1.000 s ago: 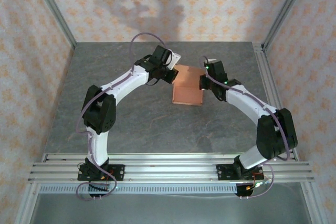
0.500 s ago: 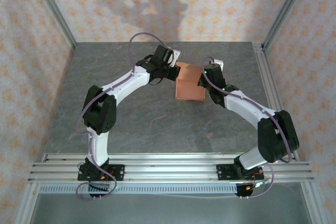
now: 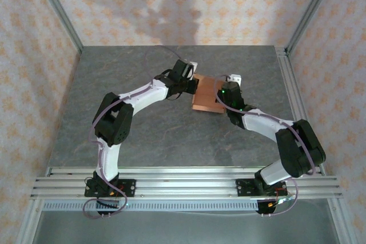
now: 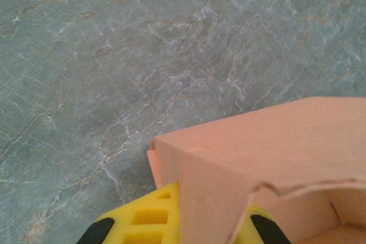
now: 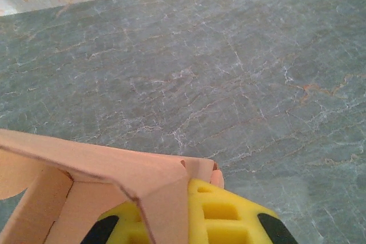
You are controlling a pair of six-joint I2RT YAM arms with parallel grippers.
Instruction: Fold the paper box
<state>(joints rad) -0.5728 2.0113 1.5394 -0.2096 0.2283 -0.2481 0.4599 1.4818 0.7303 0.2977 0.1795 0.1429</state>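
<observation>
Top external view: the left pincer and the right pincer face each other over the far half of the grey, marble-veined table. Each is pressed together on one side of the salmon-pink thin-card paper box. The box lies between them as a partly raised shell, its walls standing and its flat panel tilted toward the near edge. Whether it rests on the table or hangs just above it cannot be told.

Left wrist view: the yellow ribbed finger pads pinch one upright card wall, and a folded corner of the box juts out above the stone.

Right wrist view: the yellow pads clamp the opposite wall, with an open card cavity to their left.

Outward, the white-and-black arms curve back to the aluminium rail at the near edge. Cream floral-patterned walls enclose the table.
</observation>
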